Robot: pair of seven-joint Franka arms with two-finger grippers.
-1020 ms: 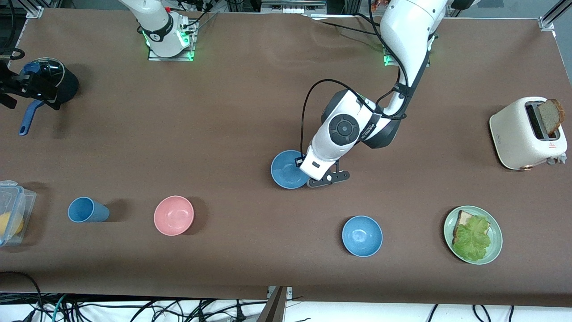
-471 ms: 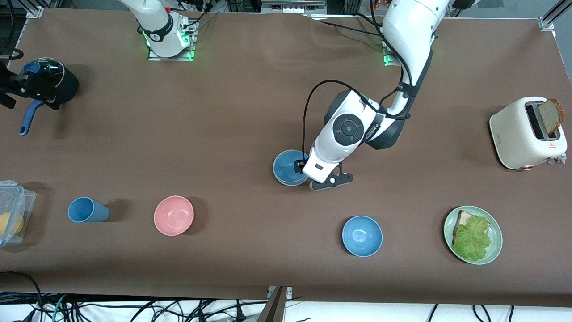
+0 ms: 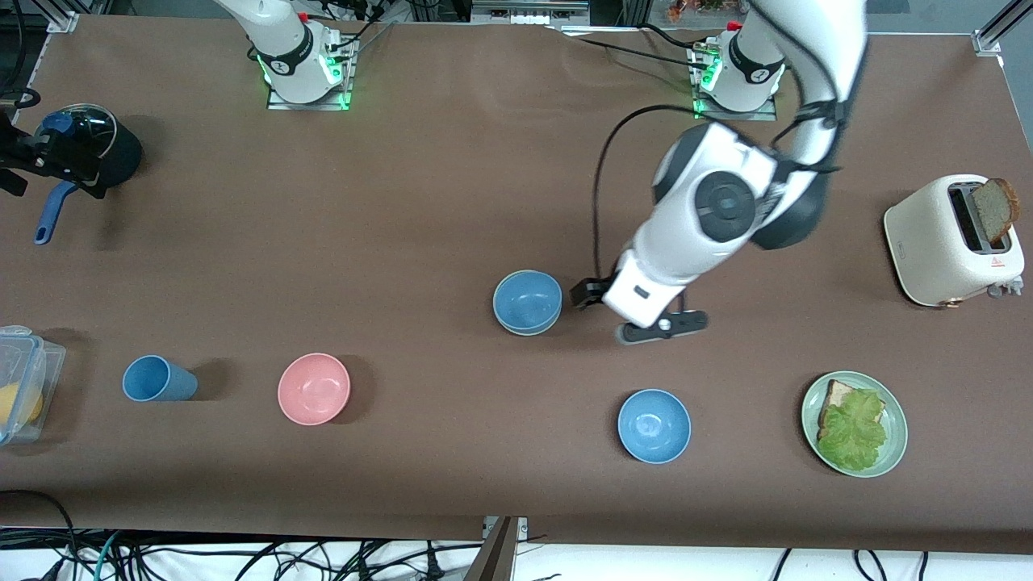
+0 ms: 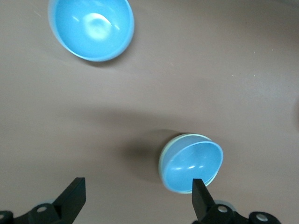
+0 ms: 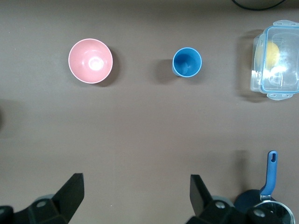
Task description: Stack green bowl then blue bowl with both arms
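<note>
Front view: red warning triangle label on the toaster [image 3: 954, 240].

The table [image 3: 403, 202] is evenly and brightly lit from above; soft shadows are cast beside objects. Glare is seen inside the brighter blue bowl [image 4: 91, 28], whose rim is perhaps slightly blurred.

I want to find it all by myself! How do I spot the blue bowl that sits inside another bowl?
Look at the middle of the brown table, beside the left gripper, which hangs open over the table. The blue bowl sits there, nested in the green bowl, whose pale rim peeks out underneath. The brighter blue bowl, nearer the front camera, stands alone with nothing under it.
</note>
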